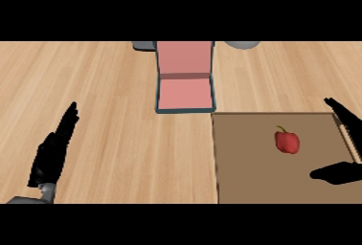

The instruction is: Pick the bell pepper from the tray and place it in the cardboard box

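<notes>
Head view takes in the wooden counter point(106, 95) first, pale planks running across everything I can see. On its right, near side lies the brown tray point(247, 162), a flat board whose near edge runs out of sight. Just beyond the tray's far left corner sits the cardboard box point(185, 93), pink inside with dark teal walls and its lid point(185, 56) folded open toward the far side; the two are close at that corner, though I cannot tell whether they touch. My left hand point(53, 153) rests low at the left, well apart from both, fingers straight and slack, holding nothing. My right hand point(344, 143) shows at the right edge over the tray, fingers stretched toward the far side and thumb jutting left, spread wide around nothing. The bell pepper point(287, 141), red with a small green stem, lies on the tray just left of that hand, outside the gap between fingers and thumb, untouched.
</notes>
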